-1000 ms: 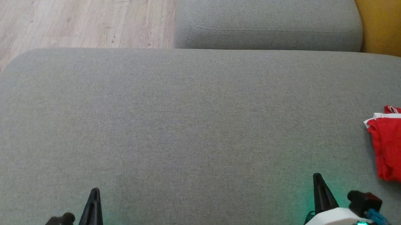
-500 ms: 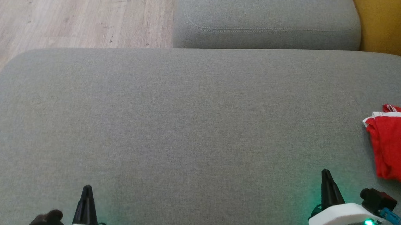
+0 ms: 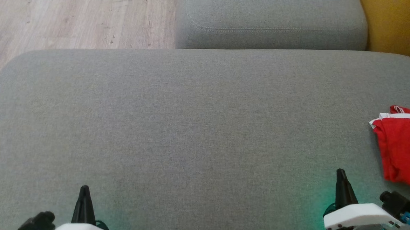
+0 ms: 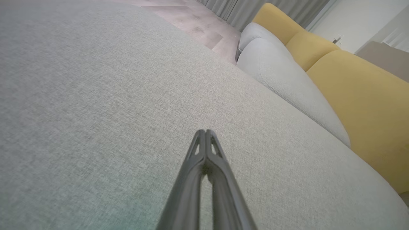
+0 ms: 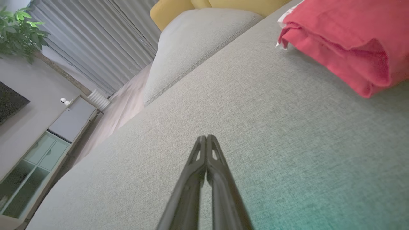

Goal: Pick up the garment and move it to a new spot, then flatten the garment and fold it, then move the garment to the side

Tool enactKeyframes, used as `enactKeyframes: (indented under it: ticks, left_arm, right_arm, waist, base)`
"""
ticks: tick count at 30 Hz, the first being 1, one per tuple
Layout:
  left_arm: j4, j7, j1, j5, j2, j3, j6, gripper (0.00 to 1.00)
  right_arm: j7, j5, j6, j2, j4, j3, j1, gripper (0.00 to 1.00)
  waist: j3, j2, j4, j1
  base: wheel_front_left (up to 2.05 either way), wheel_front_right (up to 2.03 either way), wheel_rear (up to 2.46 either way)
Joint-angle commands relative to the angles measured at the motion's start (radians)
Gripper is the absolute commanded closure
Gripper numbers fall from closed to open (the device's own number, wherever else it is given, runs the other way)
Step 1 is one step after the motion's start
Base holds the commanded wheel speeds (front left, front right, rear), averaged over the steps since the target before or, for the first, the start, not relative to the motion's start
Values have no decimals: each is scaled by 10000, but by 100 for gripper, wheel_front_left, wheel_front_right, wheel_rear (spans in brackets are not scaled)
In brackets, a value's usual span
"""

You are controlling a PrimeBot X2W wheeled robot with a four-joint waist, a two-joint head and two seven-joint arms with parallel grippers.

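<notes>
Our right pincer (image 3: pixel 341 172) and left pincer (image 3: pixel 84 188) hang clenched and empty over the grey fabric cushion (image 3: pixel 190 128), while the folded red cloth garment (image 3: pixel 404 153) at three o'clock looks soft and light, best pinched through its thick near fold.

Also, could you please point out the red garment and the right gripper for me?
red garment (image 3: pixel 405 150), head view, middle of the red cloth.
right gripper (image 5: pixel 206 137), right wrist view, tips of its shut jaws.
</notes>
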Motion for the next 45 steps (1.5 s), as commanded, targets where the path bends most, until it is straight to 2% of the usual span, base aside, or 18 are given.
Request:
enactKeyframes:
  ticks: [1, 45]
  left_arm:
    - [-339, 47, -521, -202, 16, 254, -86, 100]
    - [-879, 1287, -1101, -4880, 26, 979, -474, 100]
  right_arm:
    - [45, 241, -2, -25, -398, 11, -442, 100]
    - [1281, 5066, -5, -37, -1551, -576, -520, 100]
  waist:
    - [1, 0, -3, -1]
    - [61, 0, -173, -1]
  base:
    - [0, 0, 0]
    - [0, 0, 0]
